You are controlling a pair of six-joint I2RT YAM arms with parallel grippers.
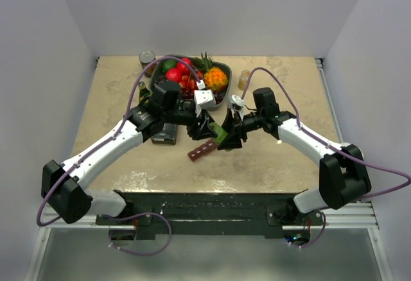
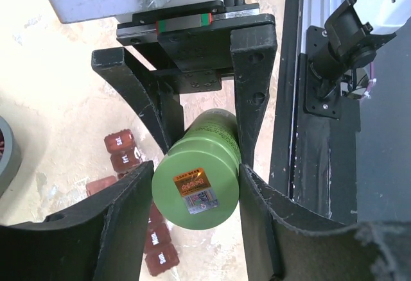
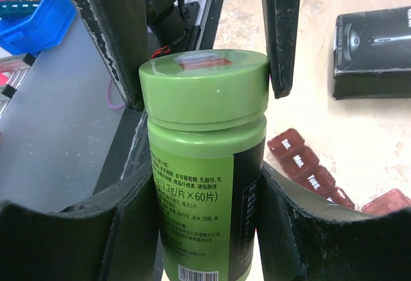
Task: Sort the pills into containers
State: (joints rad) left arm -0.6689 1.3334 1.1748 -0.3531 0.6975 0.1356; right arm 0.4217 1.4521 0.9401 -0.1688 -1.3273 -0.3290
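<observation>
Both arms reach forward and bend inward, so their wrists meet over the middle of the table (image 1: 289,165). The right gripper (image 3: 209,172) clamps the body of a green bottle (image 3: 192,229), one finger pressed against each side. The left gripper (image 2: 196,172) faces it from the opposite side, its fingers pinching the bottle's cap (image 2: 196,194). The maroon pill organiser (image 1: 201,151) lies slantwise on the table, just beneath the two grippers and nearer the near edge than the far one.
</observation>
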